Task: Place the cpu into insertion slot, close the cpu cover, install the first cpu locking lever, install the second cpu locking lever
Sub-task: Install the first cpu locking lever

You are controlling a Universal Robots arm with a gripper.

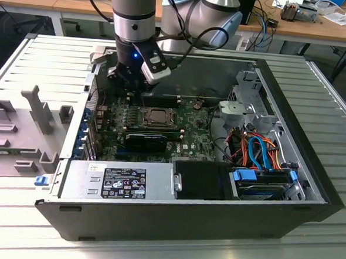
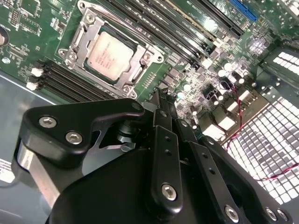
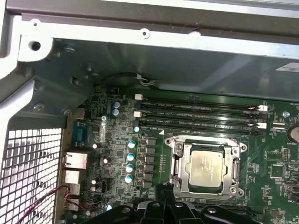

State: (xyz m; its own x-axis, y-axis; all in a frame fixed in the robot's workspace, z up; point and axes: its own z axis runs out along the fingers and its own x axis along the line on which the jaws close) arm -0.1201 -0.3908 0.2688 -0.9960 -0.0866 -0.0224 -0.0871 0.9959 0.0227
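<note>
Cpu (image 3: 205,168) sits flat in the insertion slot (image 1: 143,119) on the green motherboard (image 3: 154,140), inside the open computer case (image 1: 299,172). Cpu cover (image 2: 140,70) lies down over it, and the chip top shows through the cut-out. Gripper (image 2: 162,100) hovers above the board near the socket, touching nothing. Its fingers look pressed together with nothing between them.

Step in hand, by my reading: the locking levers. You cannot tell from these views whether either lever is hooked.

- Push with the closed tip, not the flank.
- Keep pressure on the lever alone, off the chip top and cover frame.
- Mind the row of capacitors (image 3: 131,161) beside the socket and the memory slots (image 3: 201,112) along its other edge.
- Watch the cover corners for any lift
</note>
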